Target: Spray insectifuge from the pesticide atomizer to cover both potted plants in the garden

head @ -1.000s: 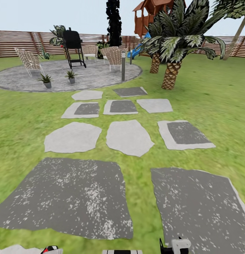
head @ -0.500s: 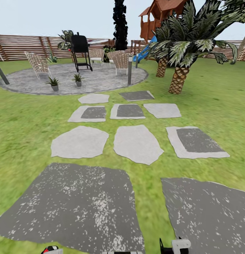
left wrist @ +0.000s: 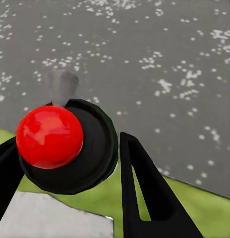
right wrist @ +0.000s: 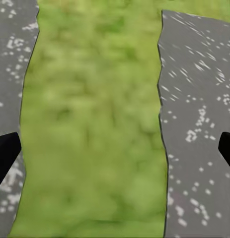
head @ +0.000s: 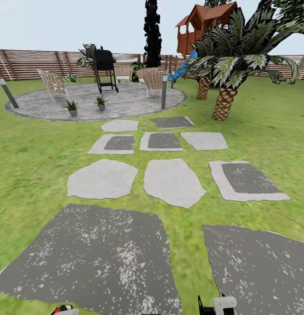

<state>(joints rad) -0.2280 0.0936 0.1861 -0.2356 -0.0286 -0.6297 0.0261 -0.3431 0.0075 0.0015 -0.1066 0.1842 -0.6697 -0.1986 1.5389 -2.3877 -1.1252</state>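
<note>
Camera turned slightly left; potted plants (head: pixel 86 105) perhaps unlabelled.

Rough speckled stone slabs (head: pixel 103 258), soft matt grass (head: pixel 33 153), slatted brown wooden fence (head: pixel 33 63), glossy red ball (left wrist: pixel 49 136), matt black plastic fingers (left wrist: pixel 144 193)

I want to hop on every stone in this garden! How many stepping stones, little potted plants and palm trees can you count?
Flat grey stepping stones: 10
Small leafy plants in little grey pots: 2
Thick-trunked palm trees: 2
Total: 14
</note>
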